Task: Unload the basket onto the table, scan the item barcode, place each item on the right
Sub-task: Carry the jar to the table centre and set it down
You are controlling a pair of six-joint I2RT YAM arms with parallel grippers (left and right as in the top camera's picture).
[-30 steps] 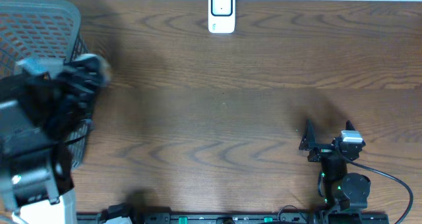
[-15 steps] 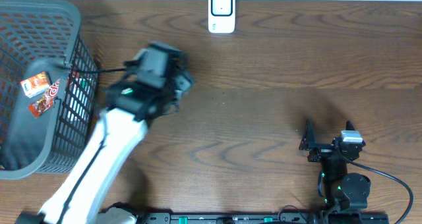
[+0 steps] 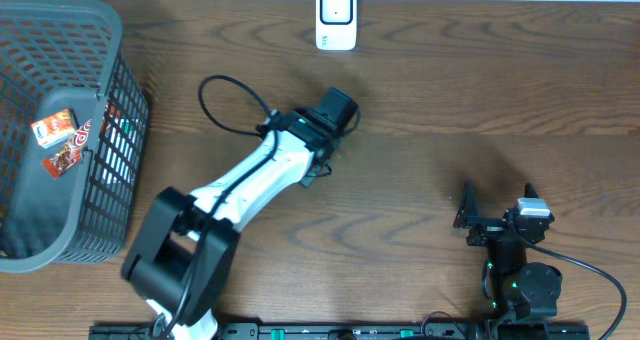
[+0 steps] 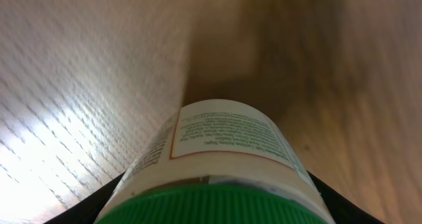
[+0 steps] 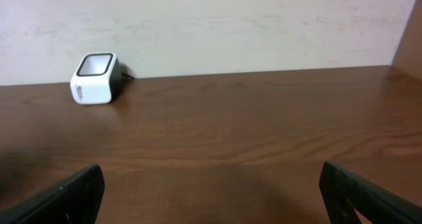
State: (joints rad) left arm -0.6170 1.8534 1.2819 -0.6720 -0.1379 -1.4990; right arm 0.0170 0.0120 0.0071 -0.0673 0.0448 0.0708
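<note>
In the left wrist view a white bottle (image 4: 224, 141) with a green ribbed cap (image 4: 217, 207) and a printed label fills the lower frame. My left gripper (image 4: 211, 214) is shut on it, a dark finger showing at each side, above bare wood. From overhead my left gripper (image 3: 335, 113) hangs over the table's middle, a little below the white scanner (image 3: 336, 17), and hides the bottle. No barcode shows on the label. My right gripper (image 3: 497, 205) rests open and empty at the front right. It faces the scanner (image 5: 95, 78).
A dark grey mesh basket (image 3: 125, 140) stands at the far left with two small red packets (image 3: 55, 130) inside. A black cable (image 3: 215, 100) loops off my left arm. A pale wall runs behind the table's back edge.
My left arm has swung from over the basket rightward to the table's middle, coming closer to the scanner. The right arm has not moved.
</note>
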